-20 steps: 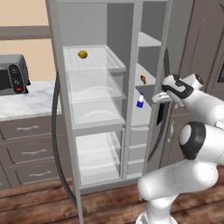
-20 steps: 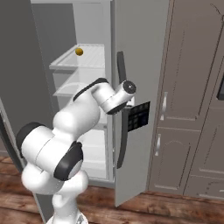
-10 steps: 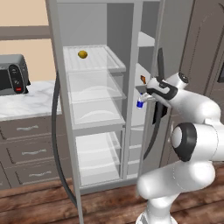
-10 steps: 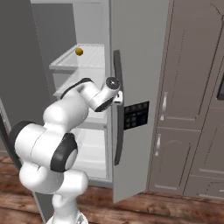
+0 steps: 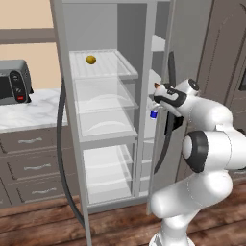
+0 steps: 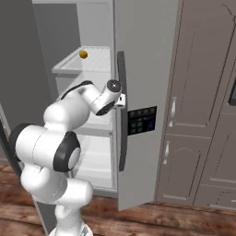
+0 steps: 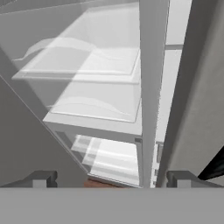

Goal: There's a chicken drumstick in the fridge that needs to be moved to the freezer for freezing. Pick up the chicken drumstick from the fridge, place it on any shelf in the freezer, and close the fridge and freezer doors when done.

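Since a second ago the arm has swung left, bringing the gripper (image 7: 111, 178) to the post dividing the fridge (image 5: 103, 125) from the freezer (image 5: 156, 96), and its jaws have spread wide, holding nothing. A small orange-brown thing by the gripper, on a freezer shelf (image 5: 153, 79) right of that post, looks like the chicken drumstick (image 5: 156, 85). The freezer door is already swinging shut: keep pushing it left to close it.
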